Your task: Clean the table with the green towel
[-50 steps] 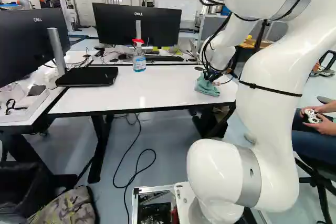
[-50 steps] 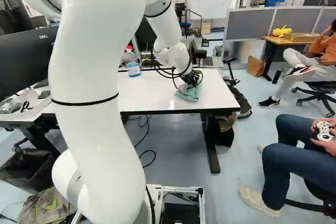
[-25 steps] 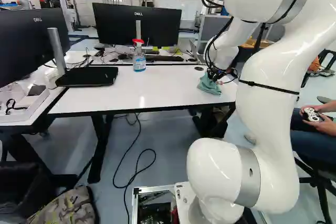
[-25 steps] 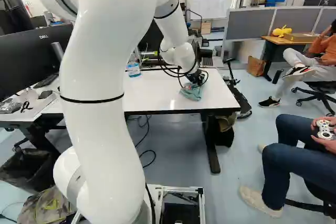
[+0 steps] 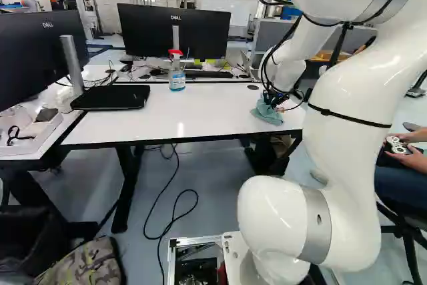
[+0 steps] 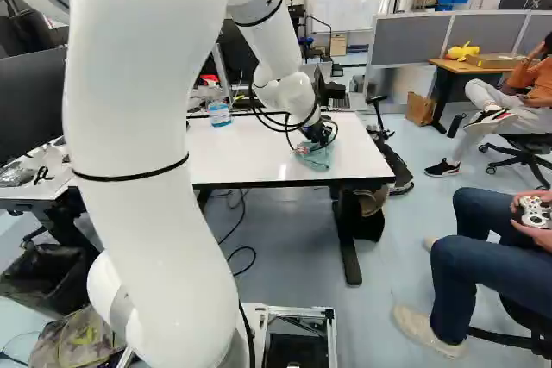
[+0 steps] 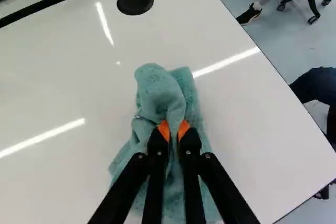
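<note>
- Gripper (image 7: 174, 132) is pinching a fold of green towel (image 7: 158, 88) between 2 orange pads (image 7: 164, 129), fingers standing close together.
- Towel is probably handling light, limp and grippy, with little risk of breaking; the thick middle bunch is offering the surest hold.
- Near part is spreading in loose, fuzzy blue-green layers under the gripper.
- Farther ahead, rounded folds are bunching into a crumpled lump.
- Whole towel is lying on the white tabletop (image 7: 63, 85), toward its right end in the left base view.
- Beyond, a black disc (image 7: 135, 2) is sitting apart.
</note>
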Controlling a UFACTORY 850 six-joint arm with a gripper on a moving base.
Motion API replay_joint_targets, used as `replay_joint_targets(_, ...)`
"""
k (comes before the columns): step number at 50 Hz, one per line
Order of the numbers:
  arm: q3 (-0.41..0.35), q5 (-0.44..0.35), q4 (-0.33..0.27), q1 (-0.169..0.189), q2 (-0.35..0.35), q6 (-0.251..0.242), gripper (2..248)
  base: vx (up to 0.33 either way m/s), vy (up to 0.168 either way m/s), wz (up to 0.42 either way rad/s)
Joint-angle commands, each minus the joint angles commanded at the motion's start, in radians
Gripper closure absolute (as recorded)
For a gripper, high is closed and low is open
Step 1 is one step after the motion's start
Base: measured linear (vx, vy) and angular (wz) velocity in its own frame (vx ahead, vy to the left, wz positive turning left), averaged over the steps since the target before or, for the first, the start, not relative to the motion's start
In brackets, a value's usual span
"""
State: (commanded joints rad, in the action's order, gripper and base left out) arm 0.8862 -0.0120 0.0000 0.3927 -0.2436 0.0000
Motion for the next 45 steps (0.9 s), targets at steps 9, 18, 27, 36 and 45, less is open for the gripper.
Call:
replay_joint_targets(9,-0.05,0.0,0.0,-0.004,0.043,0.0,212,0.0,0.0,0.0)
replay_joint_targets(18,-0.095,0.0,0.0,-0.015,0.082,0.0,212,0.0,0.0,0.0)
replay_joint_targets(27,-0.119,0.0,0.0,-0.039,0.103,0.0,212,0.0,0.0,0.0)
replay_joint_targets(36,-0.13,0.0,0.0,-0.07,0.114,0.0,212,0.0,0.0,0.0)
replay_joint_targets(45,-0.11,0.0,0.0,-0.096,0.096,0.0,212,0.0,0.0,0.0)
